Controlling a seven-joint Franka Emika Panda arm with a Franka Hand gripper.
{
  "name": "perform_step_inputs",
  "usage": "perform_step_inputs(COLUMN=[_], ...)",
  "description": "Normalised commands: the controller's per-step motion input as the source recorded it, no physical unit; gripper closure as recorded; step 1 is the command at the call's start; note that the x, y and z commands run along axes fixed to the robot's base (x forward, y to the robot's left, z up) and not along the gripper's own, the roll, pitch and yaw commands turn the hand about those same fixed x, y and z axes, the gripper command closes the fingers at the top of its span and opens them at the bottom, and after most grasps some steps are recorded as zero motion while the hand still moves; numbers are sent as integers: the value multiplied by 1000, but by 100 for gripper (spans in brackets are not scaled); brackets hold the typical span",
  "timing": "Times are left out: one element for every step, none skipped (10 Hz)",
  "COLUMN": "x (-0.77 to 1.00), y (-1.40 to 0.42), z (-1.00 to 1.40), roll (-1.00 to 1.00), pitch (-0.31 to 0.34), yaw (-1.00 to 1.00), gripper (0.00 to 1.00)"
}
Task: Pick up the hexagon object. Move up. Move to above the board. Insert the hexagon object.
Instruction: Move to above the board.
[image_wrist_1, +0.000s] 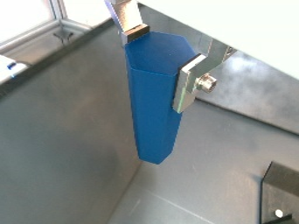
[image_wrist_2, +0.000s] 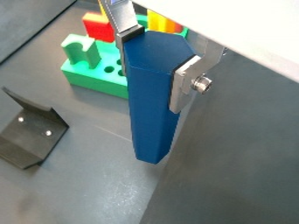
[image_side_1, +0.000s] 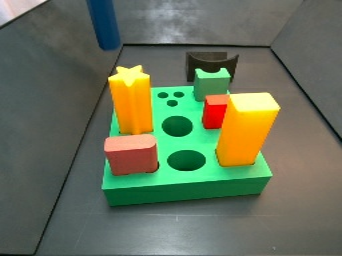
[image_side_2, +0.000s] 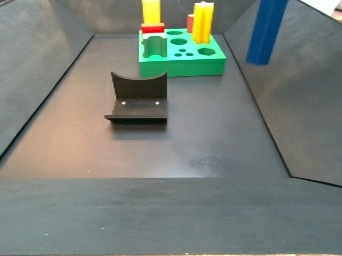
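Observation:
My gripper (image_wrist_1: 162, 59) is shut on the hexagon object (image_wrist_1: 152, 105), a tall dark blue faceted column, with one silver finger (image_wrist_1: 191, 83) on each side of its top. It hangs upright from the jaws in both wrist views (image_wrist_2: 149, 114). The board (image_wrist_2: 96, 77), a thick green block, lies beyond it and to the side. In both side views the column (image_side_1: 102, 25) (image_side_2: 267, 30) hangs off to one side of the board (image_side_1: 187, 185) (image_side_2: 181, 66), near a wall. The gripper itself is cut off by the frame edge there.
On the board stand a yellow star post (image_side_1: 130, 100), a yellow block (image_side_1: 247, 125), a red block (image_side_1: 131, 155), a small red peg (image_side_1: 215, 110) and a green notched peg (image_side_1: 211, 82). The fixture (image_side_2: 138, 97) (image_wrist_2: 30, 131) stands on the dark floor. Grey walls ring the floor.

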Motion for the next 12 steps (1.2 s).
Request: perform_step_inputs(x=[-220,-201,-181,-170,-175,-172,-174,-178,-175,-174,-167,918], y=[-113,-108,-100,-94,-81,-61,-43,-24,-18,-14,-10,-1000], z=[1000,1000,1000,1000,947,798,653,465,328,191,66,12], roll=[92,50,11,-22,-36,-46,-55,-65,-73,-81,-86,-430], pitch=[41,50,65,89,99,95,87,75,69,70,67,277], yaw=[-42,-24,-8,-3,-1,1,1,1,-2,-6,-10,1000], gripper=[100,100,100,100,100,100,100,100,100,100,100,100])
